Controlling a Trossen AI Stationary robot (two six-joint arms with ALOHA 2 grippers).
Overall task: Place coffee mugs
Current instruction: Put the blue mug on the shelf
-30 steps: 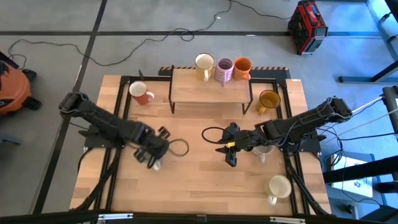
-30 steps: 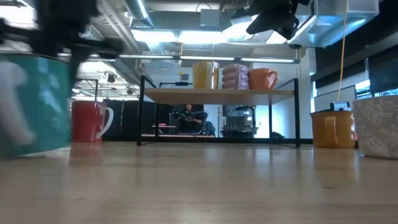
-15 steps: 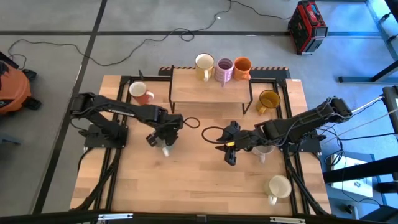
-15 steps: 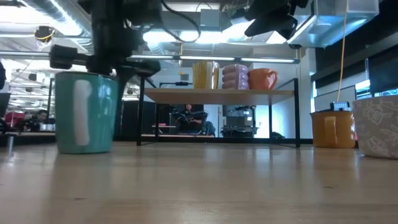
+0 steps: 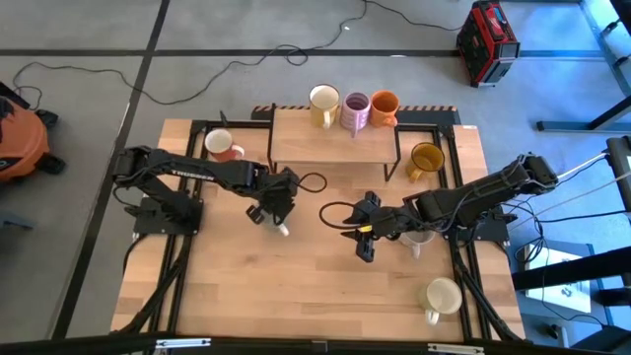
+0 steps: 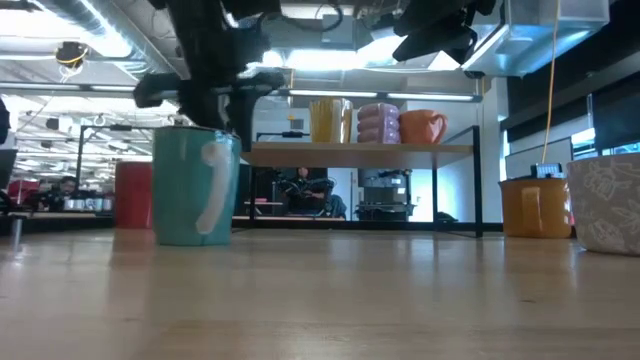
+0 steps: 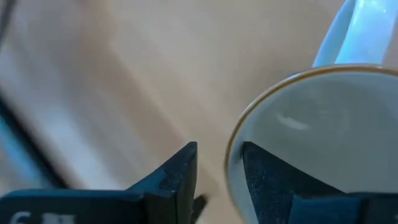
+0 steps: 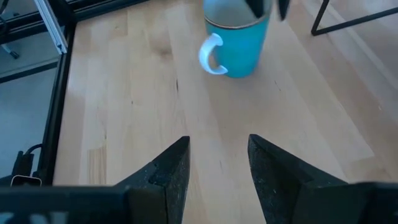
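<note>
1. Nearest the front edge of the counter (image 5: 296, 296) stands a cream mug (image 5: 441, 294), upright and alone on the right side, well apart from both arms.
2. At mid-counter the right gripper (image 5: 361, 247) hovers with its fingers (image 8: 171, 171) apart and empty. A patterned pale mug (image 6: 608, 203) sits just under that arm's forearm.
3. A teal mug with a white handle (image 6: 192, 187) stands upright on the counter ahead of the right fingers, with open wood between them, in the right wrist view.
4. The left gripper (image 5: 278, 202) is on that teal mug from above. The left wrist view shows one finger (image 7: 180, 177) outside the rim and the other inside the bowl, straddling the wall. They look slackened rather than clamped, though I cannot be certain contact is gone.
5. The relation that matters: the mug's axis is vertical, its rim lies directly between the left fingers, and the left arm is far nearer than the right. A straight lift looks like the clean exit.
6. Farther back, a red mug (image 5: 225, 148) stands left of the shelf (image 5: 330, 143) and a mustard mug (image 5: 425, 159) right of it.
7. On the shelf's far edge sit a yellow-cream mug (image 5: 323, 104), a purple mug (image 5: 355, 108) and an orange mug (image 5: 385, 106) in a row.
</note>
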